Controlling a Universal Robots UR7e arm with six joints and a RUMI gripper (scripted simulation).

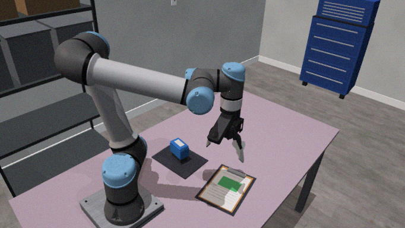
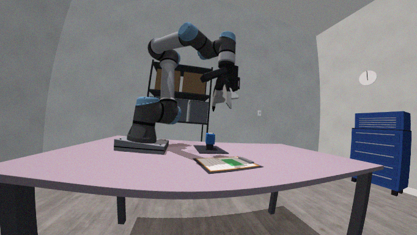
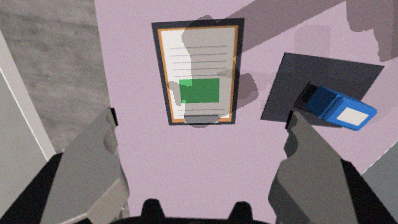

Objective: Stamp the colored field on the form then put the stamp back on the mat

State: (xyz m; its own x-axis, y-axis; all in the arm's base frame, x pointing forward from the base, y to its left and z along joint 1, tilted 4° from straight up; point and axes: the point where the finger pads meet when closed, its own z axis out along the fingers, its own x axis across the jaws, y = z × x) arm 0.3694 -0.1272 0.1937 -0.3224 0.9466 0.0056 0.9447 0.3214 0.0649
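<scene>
- Stamp, blue with a white top, stands upright on the dark mat, untouched.
- Form on its clipboard lies just right of the mat, green field bare.
- Gripper hangs high above the pink tabletop, jaws spread wide apart, gripping nothing.

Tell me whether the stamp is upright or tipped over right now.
Upright. The blue stamp stands on its base on the dark mat, its white label facing up; the open claw hangs well above, apart from it.
</scene>
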